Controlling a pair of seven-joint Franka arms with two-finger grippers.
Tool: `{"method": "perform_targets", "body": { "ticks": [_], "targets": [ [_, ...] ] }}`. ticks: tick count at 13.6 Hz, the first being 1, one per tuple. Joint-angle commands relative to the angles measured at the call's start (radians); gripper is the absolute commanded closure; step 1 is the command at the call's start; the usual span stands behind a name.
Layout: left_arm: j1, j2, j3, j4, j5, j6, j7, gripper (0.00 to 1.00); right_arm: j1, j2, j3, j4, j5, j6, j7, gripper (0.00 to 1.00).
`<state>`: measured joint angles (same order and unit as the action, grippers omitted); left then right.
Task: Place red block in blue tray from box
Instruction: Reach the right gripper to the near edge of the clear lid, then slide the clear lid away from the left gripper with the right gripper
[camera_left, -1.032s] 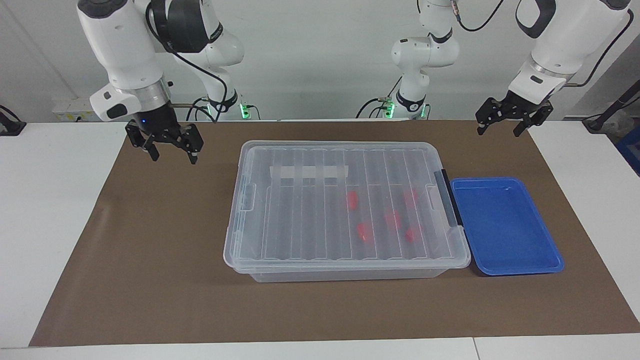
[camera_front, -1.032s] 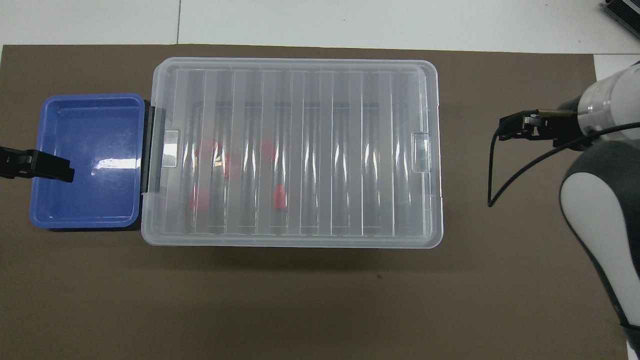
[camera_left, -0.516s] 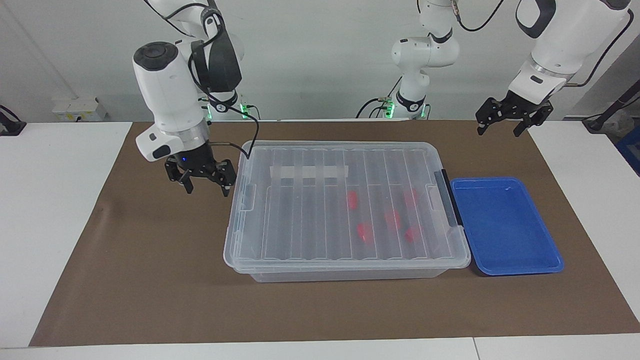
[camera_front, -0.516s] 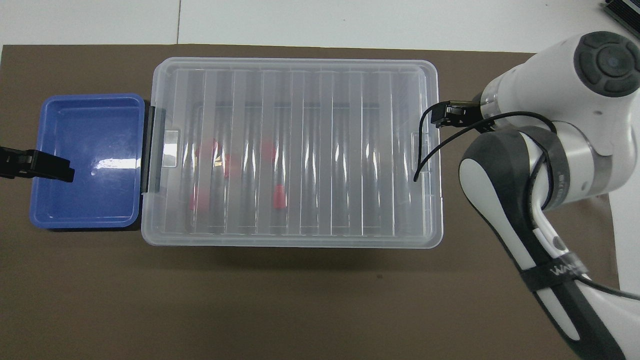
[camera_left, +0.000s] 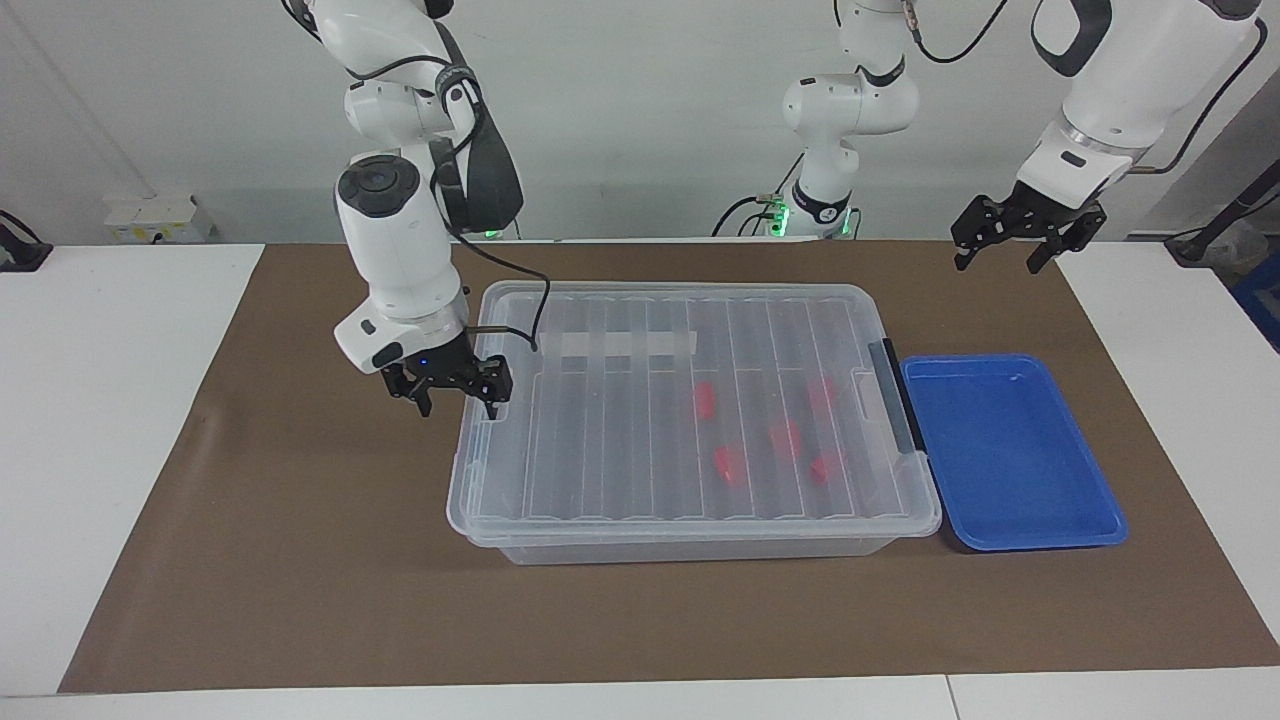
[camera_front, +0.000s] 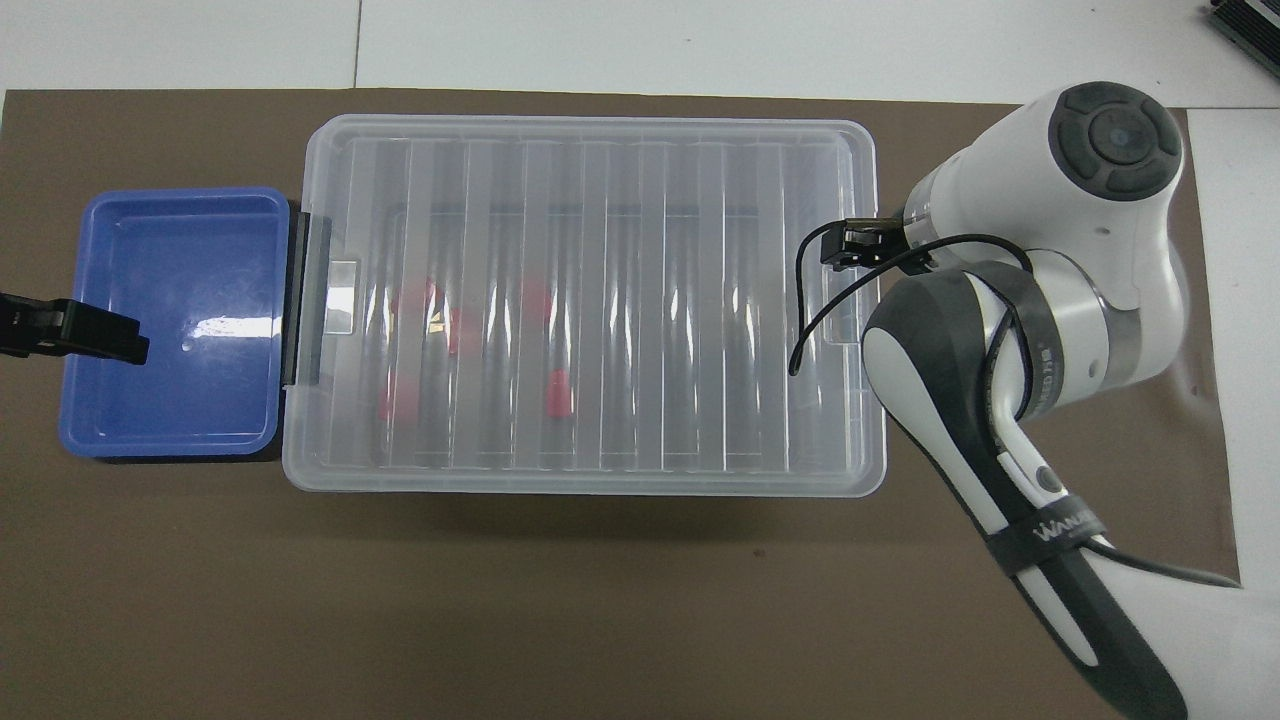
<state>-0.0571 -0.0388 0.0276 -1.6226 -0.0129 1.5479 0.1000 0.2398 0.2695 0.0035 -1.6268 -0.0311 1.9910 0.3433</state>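
The clear box (camera_left: 600, 440) lies mid-mat with its ribbed lid on. Several red blocks show through the lid, among them one (camera_left: 705, 400) near the middle and one (camera_front: 560, 395) in the overhead view. The blue tray (camera_left: 1010, 450) sits against the box's latch end, toward the left arm's end of the table, with nothing in it. My right gripper (camera_left: 459, 408) hangs open at the box's other end, one fingertip over the lid's rim by its tab (camera_left: 497, 392). My left gripper (camera_left: 998, 262) waits open, up in the air.
A brown mat (camera_left: 300, 550) covers the table under everything. The dark grey latch (camera_left: 900, 395) lies between box and tray. In the overhead view the right arm's wrist (camera_front: 1080, 230) covers the mat beside the box, and the tray (camera_front: 170, 320) lies under one left finger (camera_front: 105, 338).
My right arm has swung in from over the mat's corner and lowered its gripper to the end of the box. The left arm, box, blocks and tray have not moved.
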Motion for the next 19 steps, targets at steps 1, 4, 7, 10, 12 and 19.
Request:
{"method": "perform_targets", "body": {
  "ticks": [1,4,7,10,12,19],
  "targets": [
    [0.009,-0.027,-0.005,-0.029,-0.01,-0.003,-0.006,0.0,0.001,-0.036,-0.002,-0.053,-0.012,-0.006,0.013,0.09],
    [0.009,-0.027,-0.005,-0.029,-0.01,-0.003,-0.006,0.0,-0.002,-0.042,-0.002,-0.054,-0.013,-0.044,0.005,0.09],
    [0.009,-0.027,-0.003,-0.029,-0.01,-0.011,-0.006,0.0,-0.019,-0.044,-0.003,-0.054,-0.018,-0.07,-0.032,0.08],
    [-0.003,-0.029,-0.008,-0.031,-0.01,-0.014,-0.005,0.0,-0.075,-0.043,-0.004,-0.054,-0.018,-0.077,-0.128,0.07],
    [-0.007,-0.03,-0.011,-0.034,-0.01,-0.025,-0.008,0.0,-0.111,-0.042,-0.004,-0.054,-0.018,-0.077,-0.199,0.06],
    [-0.006,-0.035,-0.009,-0.034,-0.024,-0.032,-0.044,0.0,-0.226,-0.041,-0.004,-0.054,-0.018,-0.077,-0.478,0.02]
  ]
}}
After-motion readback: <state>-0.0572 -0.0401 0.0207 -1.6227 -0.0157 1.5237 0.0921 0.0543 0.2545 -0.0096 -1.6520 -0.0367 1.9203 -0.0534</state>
